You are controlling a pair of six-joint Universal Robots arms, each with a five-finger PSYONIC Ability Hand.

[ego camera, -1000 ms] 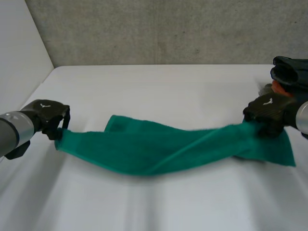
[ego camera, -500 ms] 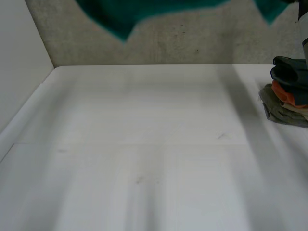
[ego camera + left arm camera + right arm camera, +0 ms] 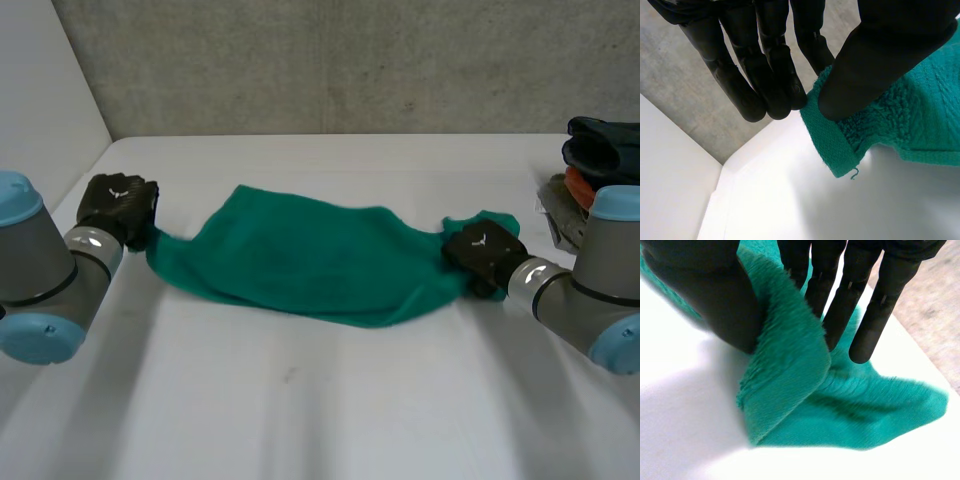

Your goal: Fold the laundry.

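A green towel (image 3: 310, 255) hangs spread over the white table (image 3: 320, 400), stretched between my two hands. My left hand (image 3: 118, 205) is at the towel's left corner. In the left wrist view its thumb (image 3: 880, 55) presses the hemmed corner (image 3: 832, 145) against the straight fingers (image 3: 765, 75). My right hand (image 3: 482, 255) is low over the table at the towel's right end. In the right wrist view a fold of the towel (image 3: 785, 375) stands between the thumb (image 3: 705, 300) and the straight fingers (image 3: 840, 305), and the rest of the towel (image 3: 865, 410) lies flat beyond the fingertips.
A pile of dark, orange and olive clothes (image 3: 600, 190) sits at the table's back right, just behind my right arm (image 3: 600, 290). A grey wall (image 3: 330, 60) closes the back and a white side wall (image 3: 40, 120) the left.
The towel hung twisted between my hands, was swung up above the view, and now hangs spread out farther back. My right hand has come down to the table.
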